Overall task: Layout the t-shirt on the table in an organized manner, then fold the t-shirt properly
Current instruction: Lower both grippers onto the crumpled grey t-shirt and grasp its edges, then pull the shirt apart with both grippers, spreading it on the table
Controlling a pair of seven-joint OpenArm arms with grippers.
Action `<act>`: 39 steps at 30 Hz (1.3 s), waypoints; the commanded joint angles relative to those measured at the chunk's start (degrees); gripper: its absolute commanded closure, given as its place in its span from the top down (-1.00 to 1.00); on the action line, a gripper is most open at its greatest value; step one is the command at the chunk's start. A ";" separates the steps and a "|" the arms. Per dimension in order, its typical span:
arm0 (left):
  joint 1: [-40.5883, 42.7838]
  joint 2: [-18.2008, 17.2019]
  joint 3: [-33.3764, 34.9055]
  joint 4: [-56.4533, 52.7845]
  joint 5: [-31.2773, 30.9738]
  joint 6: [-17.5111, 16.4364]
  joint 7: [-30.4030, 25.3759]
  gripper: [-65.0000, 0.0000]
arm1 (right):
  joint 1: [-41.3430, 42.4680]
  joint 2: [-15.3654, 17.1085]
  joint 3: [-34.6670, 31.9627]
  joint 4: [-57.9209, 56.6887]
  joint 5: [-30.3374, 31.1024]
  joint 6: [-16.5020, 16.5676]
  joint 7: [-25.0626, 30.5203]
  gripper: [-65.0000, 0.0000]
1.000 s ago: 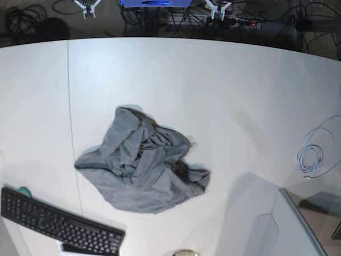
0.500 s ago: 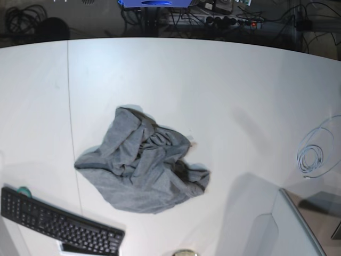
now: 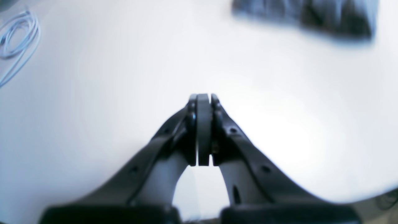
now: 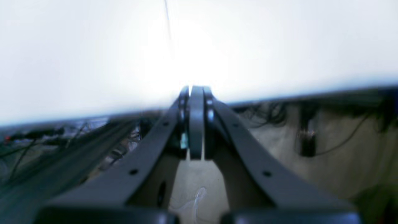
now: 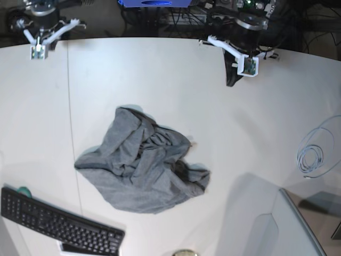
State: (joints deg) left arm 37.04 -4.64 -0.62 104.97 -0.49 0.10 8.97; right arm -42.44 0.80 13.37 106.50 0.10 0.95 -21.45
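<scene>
Both hands, left (image 3: 203, 130) & right (image 4: 196, 121), closed, empty, above table (image 5: 213, 106).

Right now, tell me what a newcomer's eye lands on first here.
A crumpled grey t-shirt lies heaped mid-table, the only cloth around. Both arms sit at the far edge, away from it: the left pincer and right pincer are shut, holding nothing. A black keyboard sits at the near corner.

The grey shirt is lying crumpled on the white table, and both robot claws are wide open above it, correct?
Not quite. The heather-grey knit t-shirt does lie crumpled on the white table, but the wrist views show the left gripper and right gripper shut.
</scene>
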 commanded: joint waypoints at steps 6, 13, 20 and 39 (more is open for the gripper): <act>-10.53 3.46 0.14 0.22 0.01 0.03 9.18 -1.00 | 19.80 2.32 0.74 0.89 -0.23 12.10 -13.23 -0.99; -23.45 3.55 0.67 -12.09 0.54 0.03 9.18 -1.00 | 37.47 0.56 -2.33 -7.03 -0.14 20.02 -23.34 0.11; -37.52 4.95 0.84 -26.86 0.71 0.03 9.09 -1.00 | 43.97 -2.69 -7.26 -16.17 0.03 20.02 -23.34 0.28; -50.88 5.57 17.28 -64.57 0.62 0.12 -8.40 -1.00 | 48.98 -3.30 -1.01 -31.20 -0.32 19.58 -18.06 -0.98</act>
State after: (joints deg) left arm -14.11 1.15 16.60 40.53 -0.12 0.01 -2.81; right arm 5.56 -2.20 12.56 74.24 -0.69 20.58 -40.34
